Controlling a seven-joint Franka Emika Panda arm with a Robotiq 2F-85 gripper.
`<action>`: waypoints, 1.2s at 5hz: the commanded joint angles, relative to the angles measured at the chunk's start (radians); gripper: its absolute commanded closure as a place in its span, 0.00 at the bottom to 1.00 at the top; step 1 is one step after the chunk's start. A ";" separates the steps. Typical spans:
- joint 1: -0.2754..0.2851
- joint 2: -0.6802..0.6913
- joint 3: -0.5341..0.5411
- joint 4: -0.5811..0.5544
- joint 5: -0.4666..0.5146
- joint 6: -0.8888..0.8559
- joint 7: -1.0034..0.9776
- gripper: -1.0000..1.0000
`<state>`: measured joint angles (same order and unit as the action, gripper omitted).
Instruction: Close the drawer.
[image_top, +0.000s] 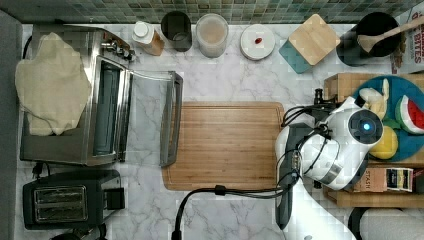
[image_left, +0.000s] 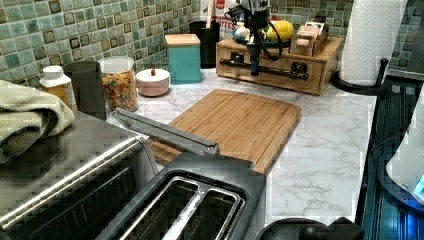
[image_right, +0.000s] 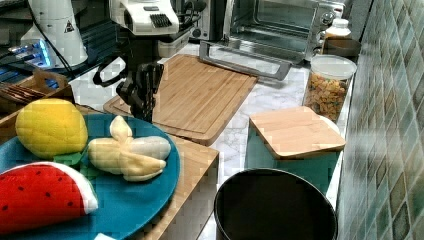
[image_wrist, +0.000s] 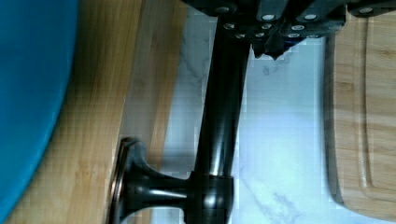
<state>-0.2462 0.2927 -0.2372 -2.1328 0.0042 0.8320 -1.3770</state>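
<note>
One drawer (image_left: 272, 64) sits in the wooden unit at the far end of the counter (image_left: 320, 145) in the left view, looking pushed in. The hand (image_left: 255, 67) hangs at its black bar handle (image_wrist: 219, 116); I cannot tell if it is open. A cutting board (image_left: 240, 122) lies nearer.

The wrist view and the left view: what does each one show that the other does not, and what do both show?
Wrist view alone: the edge of the blue plate seen from above.

Left view alone: the whole drawer front, flush with its wooden unit, the paper towel roll, the toaster and the tiled wall.

Both: the black bar handle, the claw at it, the cutting board and the marble counter.
</note>
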 joint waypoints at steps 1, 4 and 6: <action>-0.106 -0.079 -0.190 0.058 -0.150 0.026 0.140 1.00; -0.104 -0.079 -0.192 0.058 -0.150 0.026 0.140 1.00; -0.091 -0.078 -0.205 0.058 -0.145 0.026 0.136 1.00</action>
<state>-0.1829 0.2817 -0.2795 -2.1426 -0.0793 0.8188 -1.2803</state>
